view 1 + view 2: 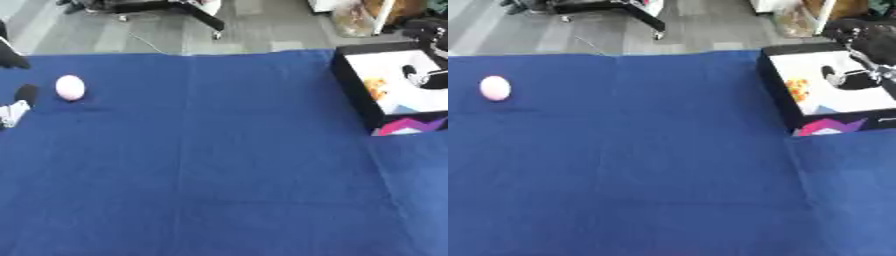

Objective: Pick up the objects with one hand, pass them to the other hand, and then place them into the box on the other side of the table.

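Note:
A pale pink egg-shaped object [70,87] lies on the blue cloth at the far left. My left hand [23,96] shows only partly at the left edge, just left of the pink object and apart from it. At the right stands the box [778,85], black-walled with a white inside. An orange and yellow thing [797,90] lies in it near its left wall. My right hand [847,76] hovers over the box's inside, open, with nothing seen in it.
The blue cloth [219,165] covers the whole table. Beyond its far edge are a grey floor, a chair base [188,12] and some bags [354,17].

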Controlling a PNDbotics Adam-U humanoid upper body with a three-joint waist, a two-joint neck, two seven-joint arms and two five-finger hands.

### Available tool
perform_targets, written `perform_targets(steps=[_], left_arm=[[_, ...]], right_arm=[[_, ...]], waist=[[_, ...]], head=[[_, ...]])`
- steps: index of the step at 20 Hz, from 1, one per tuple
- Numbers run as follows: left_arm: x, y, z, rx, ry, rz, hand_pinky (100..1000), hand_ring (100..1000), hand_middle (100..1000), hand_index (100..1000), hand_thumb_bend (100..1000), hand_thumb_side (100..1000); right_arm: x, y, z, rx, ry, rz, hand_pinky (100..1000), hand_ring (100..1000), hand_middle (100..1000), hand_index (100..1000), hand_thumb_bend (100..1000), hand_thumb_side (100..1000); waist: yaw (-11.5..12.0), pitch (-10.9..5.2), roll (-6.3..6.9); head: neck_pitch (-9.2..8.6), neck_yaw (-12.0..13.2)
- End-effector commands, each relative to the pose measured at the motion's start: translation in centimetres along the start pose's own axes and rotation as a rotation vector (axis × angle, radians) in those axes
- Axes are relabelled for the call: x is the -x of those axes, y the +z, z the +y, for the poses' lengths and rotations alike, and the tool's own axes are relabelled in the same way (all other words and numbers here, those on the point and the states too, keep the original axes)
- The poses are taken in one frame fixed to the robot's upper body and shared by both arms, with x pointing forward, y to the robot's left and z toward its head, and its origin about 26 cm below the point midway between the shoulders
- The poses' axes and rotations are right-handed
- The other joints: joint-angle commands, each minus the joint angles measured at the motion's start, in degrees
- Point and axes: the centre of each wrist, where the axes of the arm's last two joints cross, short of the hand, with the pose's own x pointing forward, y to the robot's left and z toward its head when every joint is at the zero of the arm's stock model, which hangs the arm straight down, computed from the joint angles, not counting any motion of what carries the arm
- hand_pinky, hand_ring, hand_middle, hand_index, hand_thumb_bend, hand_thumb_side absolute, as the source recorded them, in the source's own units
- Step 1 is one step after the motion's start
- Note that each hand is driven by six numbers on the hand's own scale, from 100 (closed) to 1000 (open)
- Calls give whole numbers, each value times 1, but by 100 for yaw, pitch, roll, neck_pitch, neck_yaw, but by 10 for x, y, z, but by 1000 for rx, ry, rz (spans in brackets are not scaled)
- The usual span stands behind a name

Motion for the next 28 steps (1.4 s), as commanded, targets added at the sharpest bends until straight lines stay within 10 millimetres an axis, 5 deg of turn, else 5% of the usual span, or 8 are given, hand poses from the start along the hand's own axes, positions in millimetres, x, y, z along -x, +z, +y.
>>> perform_targets(steps=[1,4,5,7,11,17,28], left_arm=[[3,1,12,-10,-39,1,774,583,566,671,176,380],[4,1,12,-9,-42,6,774,583,565,671,176,380],[5,1,13,-10,-44,10,774,583,565,671,178,380],[6,2,13,-12,-47,19,773,583,565,672,181,381],[13,2,14,-25,-55,60,769,581,563,671,194,387],[27,-3,12,-40,-59,139,763,578,562,675,256,451],[69,-25,-1,-91,-44,432,752,594,583,719,336,565]], right_arm=[[19,6,-20,38,44,29,807,1000,1000,1000,129,502],[20,6,-22,63,30,23,809,1000,1000,1000,100,445],[20,6,-24,84,21,18,814,1000,1000,1000,100,329],[21,9,-29,142,-6,3,826,981,1000,1000,100,246],[20,15,-42,286,-99,-49,848,928,947,1000,100,169],[6,21,-65,415,-278,-184,869,846,882,1000,100,213],[-42,30,-116,497,-513,-503,914,786,819,978,100,285]], waist=[[-8,-102,5],[-19,-103,10],[-25,-101,14],[-35,-96,23],[-57,-82,39],[-109,-64,55],[-271,26,103]], head=[[-29,21],[-35,30],[-41,39],[-48,66],[-55,121],[-68,252],[-130,891]])
